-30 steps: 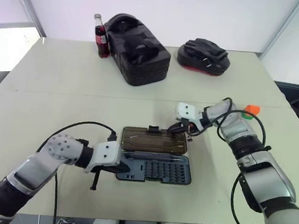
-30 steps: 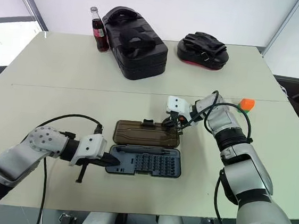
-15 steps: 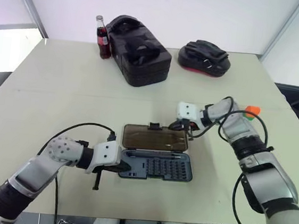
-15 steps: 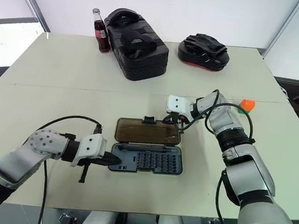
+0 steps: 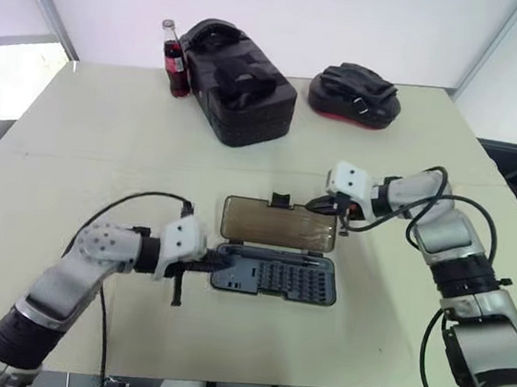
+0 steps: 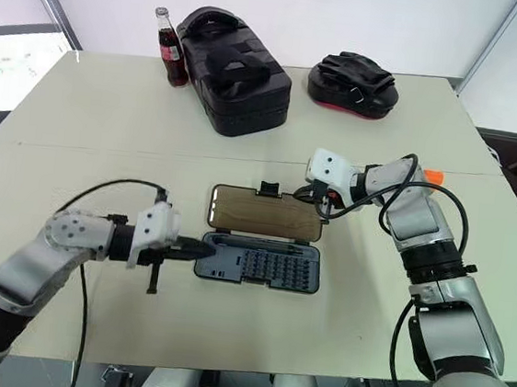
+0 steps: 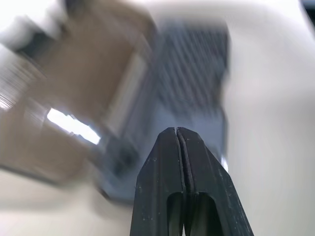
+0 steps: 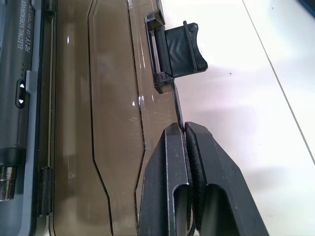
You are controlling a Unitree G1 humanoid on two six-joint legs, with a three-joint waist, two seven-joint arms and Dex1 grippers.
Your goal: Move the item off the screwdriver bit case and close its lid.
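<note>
The screwdriver bit case (image 5: pixel 275 277) lies open near the table's front, its tray showing rows of bits and a slim driver. Its smoky-brown lid (image 5: pixel 278 225) is folded back behind the tray, with the black latch tab (image 8: pixel 177 51) on the far edge. My right gripper (image 8: pixel 185 129) is shut on that far edge, just beside the tab. My left gripper (image 5: pixel 219 261) is shut with nothing in it, its tip at the tray's left end. The item (image 6: pixel 433 177), orange, sits on the table behind my right forearm, well off the case.
A bulky black toolbox (image 5: pixel 237 85) and a cola bottle (image 5: pixel 173 58) stand at the back of the beige table (image 5: pixel 105 159). A black and red padded mitt (image 5: pixel 354 94) lies at the back right. Open tabletop lies to the left and right of the case.
My right gripper has risen a little with the lid's far edge in it. My left gripper has lifted slightly at the tray's left end. The case has shifted.
</note>
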